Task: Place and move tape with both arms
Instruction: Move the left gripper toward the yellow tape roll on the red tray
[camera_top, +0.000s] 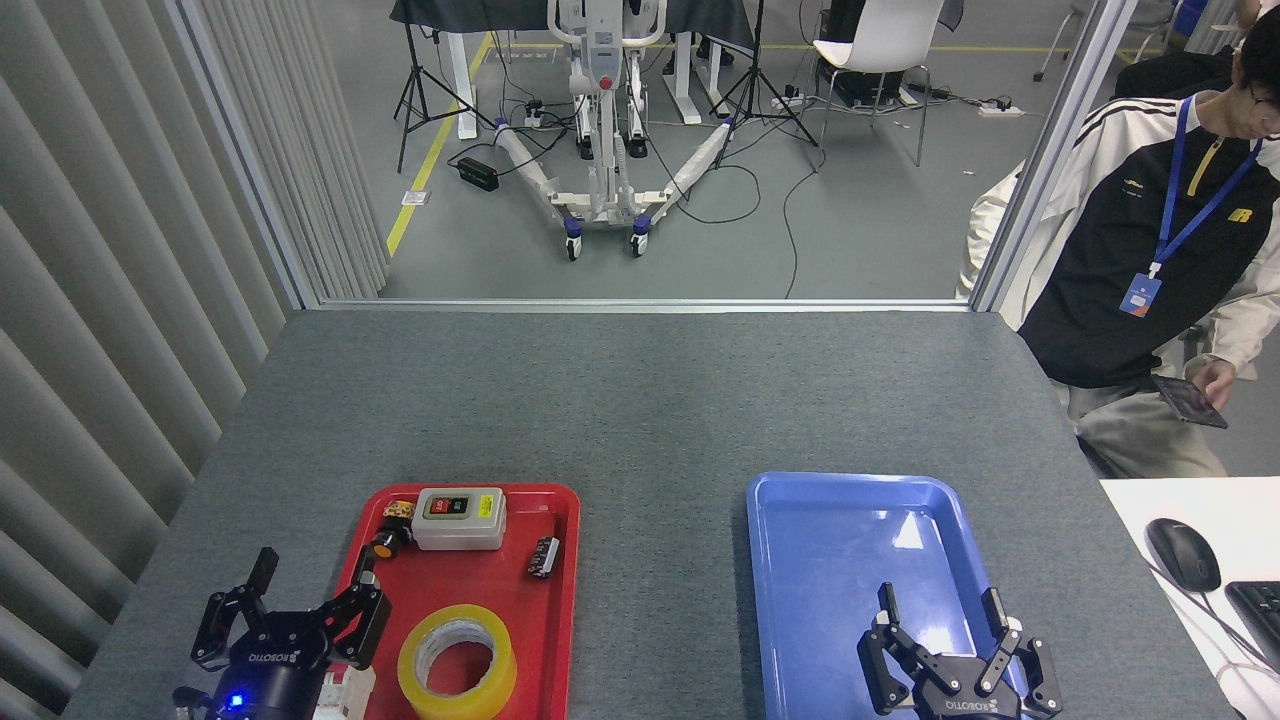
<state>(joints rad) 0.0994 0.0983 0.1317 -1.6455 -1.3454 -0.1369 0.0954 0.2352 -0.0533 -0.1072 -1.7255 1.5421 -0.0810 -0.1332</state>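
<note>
Grey table (640, 400), two trays. Tape (457, 662) flat in red tray (560, 600), lower left of frame. Left gripper (290, 610) beside it, fingers spread, empty. Right gripper (945, 630) over blue tray (800, 560), lower right, fingers spread, empty.

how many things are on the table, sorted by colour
red: 1, the red tray
blue: 1, the blue tray
yellow: 1, the tape
white: 2, the switch box and the block by the left gripper
black: 2, the small black part and the black knob
total: 7
</note>
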